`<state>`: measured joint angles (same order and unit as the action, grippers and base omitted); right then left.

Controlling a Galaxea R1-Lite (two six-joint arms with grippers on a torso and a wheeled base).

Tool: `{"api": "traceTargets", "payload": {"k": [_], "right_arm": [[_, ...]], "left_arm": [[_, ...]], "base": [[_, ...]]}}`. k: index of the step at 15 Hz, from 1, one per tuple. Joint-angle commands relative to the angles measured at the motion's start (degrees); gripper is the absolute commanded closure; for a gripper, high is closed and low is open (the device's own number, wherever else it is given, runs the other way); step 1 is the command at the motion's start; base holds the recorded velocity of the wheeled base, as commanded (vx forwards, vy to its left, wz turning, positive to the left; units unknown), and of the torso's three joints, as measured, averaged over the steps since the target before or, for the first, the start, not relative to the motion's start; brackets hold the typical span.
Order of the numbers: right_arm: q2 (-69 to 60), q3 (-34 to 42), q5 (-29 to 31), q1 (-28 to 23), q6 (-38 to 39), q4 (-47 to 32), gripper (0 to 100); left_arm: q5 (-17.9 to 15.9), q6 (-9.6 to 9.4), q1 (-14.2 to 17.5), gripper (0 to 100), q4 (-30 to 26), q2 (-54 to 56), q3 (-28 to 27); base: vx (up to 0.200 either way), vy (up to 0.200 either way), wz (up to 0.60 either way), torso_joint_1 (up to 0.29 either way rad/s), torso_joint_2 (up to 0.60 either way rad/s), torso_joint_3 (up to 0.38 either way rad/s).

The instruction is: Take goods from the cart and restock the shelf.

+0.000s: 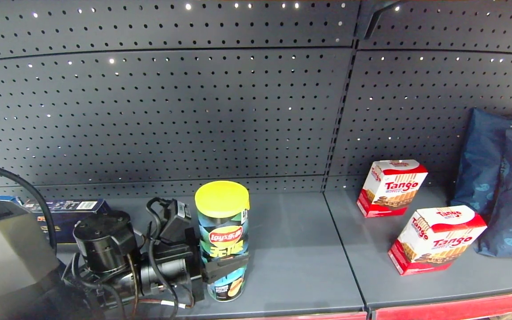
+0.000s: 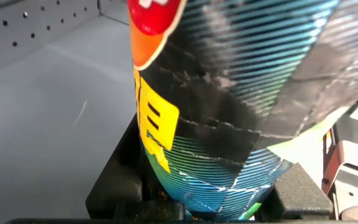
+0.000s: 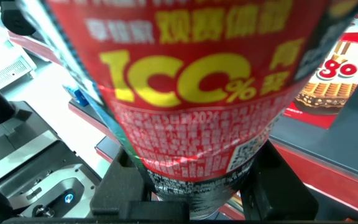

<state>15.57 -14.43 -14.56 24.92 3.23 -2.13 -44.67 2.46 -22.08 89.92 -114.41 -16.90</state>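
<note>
Head view: a chip can (image 1: 222, 231) with a yellow lid (image 1: 222, 198) stood upright near the front edge of the grey shelf (image 1: 291, 249), left of the joint between its 2 boards. The left gripper (image 1: 228, 266) was clamped on the can's lower half, coming in from the robot's left, with 1 dark finger (image 1: 225, 265) crossing the can's front. The can's base was down at the board; whether it bore on it could not be told. A dark blue box (image 1: 67, 213) lay flat behind the arm, against the perforated back panel (image 1: 171, 111).

On the right board stood 2 red-and-white wafer boxes, both tilted: the rear wafer box (image 1: 391, 186) near the back panel and the front wafer box (image 1: 436, 240) nearer the edge, apart from each other. Dark blue bags (image 1: 505, 178) leaned upright just right of them. A red strip (image 1: 460, 306) ran along the shelf's front edge.

Left wrist view: the chip can (image 2: 229, 106) sat between the left gripper's (image 2: 210, 202) black jaws, with the shelf (image 2: 55, 124) and the back panel (image 2: 30, 25) beyond.

Right wrist view: the right gripper (image 3: 194, 202) was closed on a red can (image 3: 197, 112), its black jaws pressed against both sides of the can's lower end. A wafer box (image 3: 334, 81) showed beyond it.
</note>
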Motion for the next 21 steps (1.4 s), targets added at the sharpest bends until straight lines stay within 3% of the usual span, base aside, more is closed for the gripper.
{"api": "traceTargets", "payload": {"k": [1, 3, 5, 6, 12, 16, 21], "right_arm": [[0.0, -0.1, 0.0, 0.0, 0.0, 0.0, 100], [0.1, -0.2, 0.0, 0.0, 0.0, 0.0, 100], [0.1, -0.2, 0.0, 0.0, 0.0, 0.0, 100], [0.0, -0.2, 0.0, 0.0, 0.0, 0.0, 100], [0.1, -0.3, 0.7, 0.0, 0.0, 0.0, 100], [-0.1, -0.3, 0.8, 0.0, 0.0, 0.0, 100], [-0.1, -0.3, 0.8, 0.0, 0.0, 0.0, 100]], "left_arm": [[0.0, 0.00, 0.1, 100, 0.1, -0.8, -0.1], [0.1, -0.18, 0.1, 100, 0.1, -0.9, 0.5], [0.2, -2.29, 0.3, 100, 0.1, -1.8, 0.8], [0.2, -3.43, 0.7, 0, 0.1, -2.0, 1.4], [0.2, -3.52, 0.8, 0, 0.1, -1.2, 1.9], [0.2, -3.52, 1.0, 0, 0.1, 3.0, 5.4], [-0.2, -3.61, 5.2, 0, 0.1, 9.8, 11.3]], "base": [[0.000, 0.000, 0.00, 0.000, 0.00, 0.000], [0.000, 0.000, 0.00, 0.000, 0.00, 0.000], [0.000, 0.000, 0.00, 0.000, 0.00, 0.000], [0.000, 0.000, 0.00, 0.000, 0.00, 0.000], [0.000, 0.000, 0.00, 0.000, 0.00, 0.000], [0.000, 0.000, 0.00, 0.000, 0.00, 0.000], [0.000, 0.000, 0.00, 0.000, 0.00, 0.000]]}}
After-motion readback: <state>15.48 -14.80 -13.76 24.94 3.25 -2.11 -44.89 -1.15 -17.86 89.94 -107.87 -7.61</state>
